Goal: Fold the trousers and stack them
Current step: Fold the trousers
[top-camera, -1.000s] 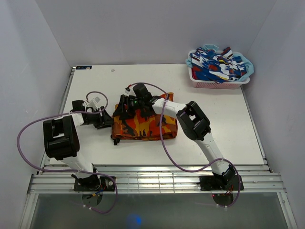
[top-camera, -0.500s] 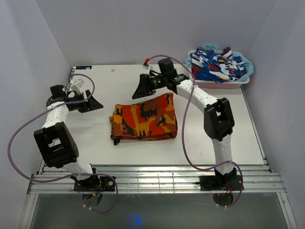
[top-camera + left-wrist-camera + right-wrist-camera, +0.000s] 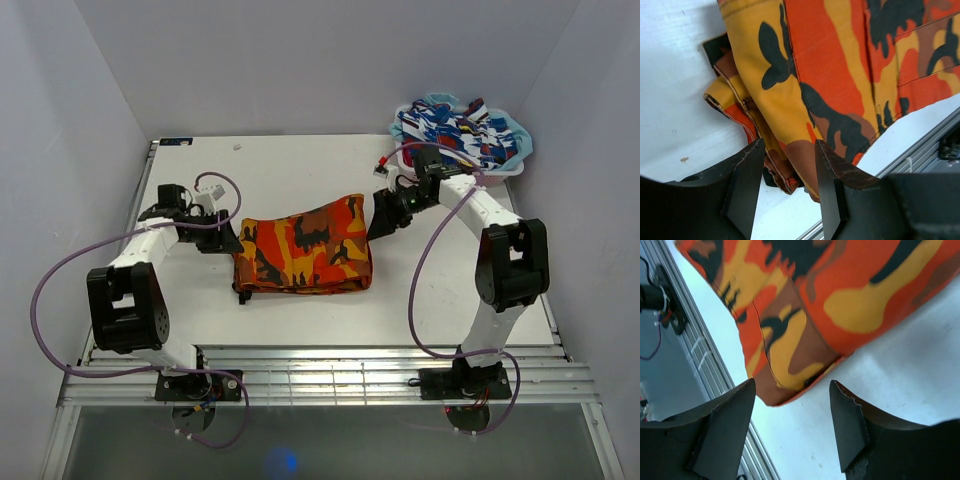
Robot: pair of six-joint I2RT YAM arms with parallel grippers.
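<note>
The trousers (image 3: 303,255), orange, red and yellow camouflage with dark blotches, lie folded into a compact rectangle at the table's middle. My left gripper (image 3: 228,240) is at their left edge. In the left wrist view the left gripper (image 3: 786,192) is open, and the layered folded edge of the trousers (image 3: 830,75) shows through the gap. My right gripper (image 3: 378,222) is at the bundle's right edge. In the right wrist view the right gripper (image 3: 792,430) is open over bare table, just short of the hem of the trousers (image 3: 840,285), with nothing between its fingers.
A pink basket (image 3: 455,176) heaped with blue, white and red clothes stands at the back right corner. The table's metal rail (image 3: 320,378) runs along the near edge. White walls close in on the left, back and right.
A second ago both grippers were on the trousers. They then pulled away toward the back corners and have now swung back to the bundle's left and right edges. The bundle has stayed put.
</note>
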